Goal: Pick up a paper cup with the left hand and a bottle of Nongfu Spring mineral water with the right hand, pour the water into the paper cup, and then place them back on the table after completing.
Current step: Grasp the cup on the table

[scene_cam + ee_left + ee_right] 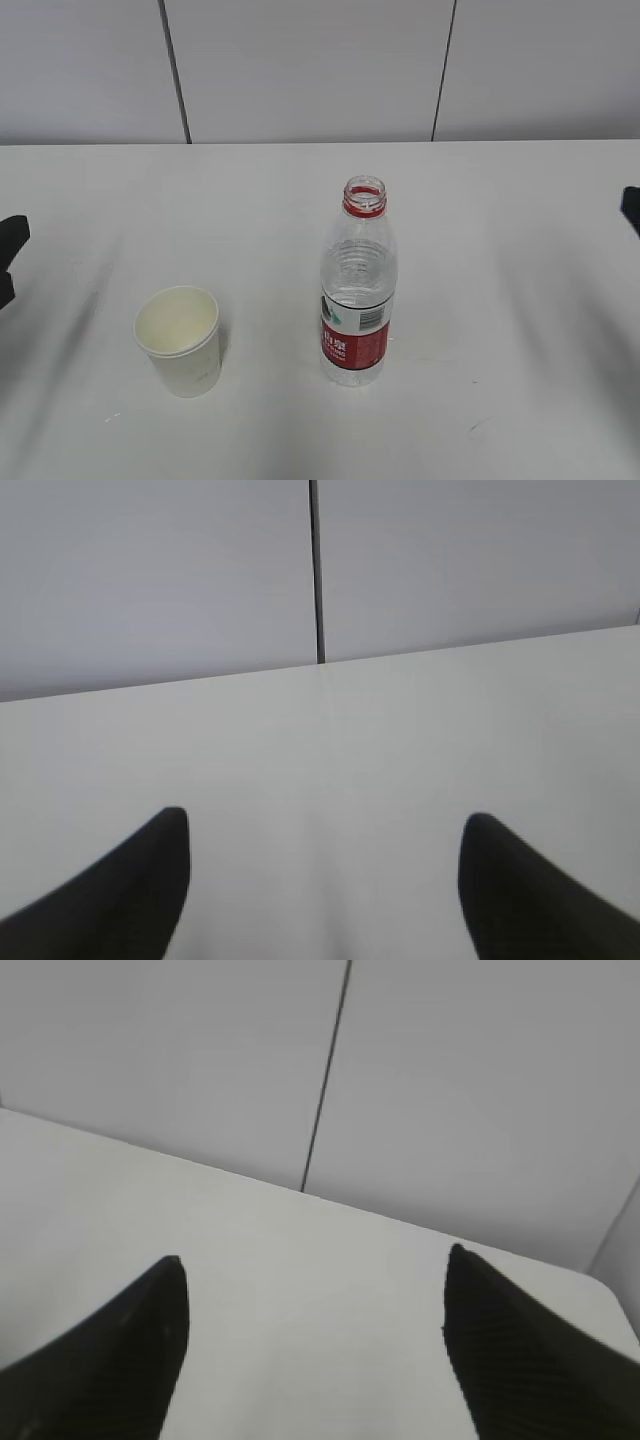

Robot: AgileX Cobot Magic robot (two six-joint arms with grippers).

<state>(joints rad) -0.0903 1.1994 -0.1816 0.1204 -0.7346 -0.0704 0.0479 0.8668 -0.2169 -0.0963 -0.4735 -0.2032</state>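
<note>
Your left hand (320, 880) sits at the table's (520, 250) left edge, jaws wide, holding nothing. The paper cup (180, 345) stands upright left of centre — white, empty, light and easily crushed, so grip it gently at mid-wall. Well apart to its right stands the Nongfu Spring bottle (357, 290), uncapped, red-labelled, clear thin plastic — take it around the label, lightly, or water may spill. Your right hand (315, 1350) waits wide, empty.
</note>
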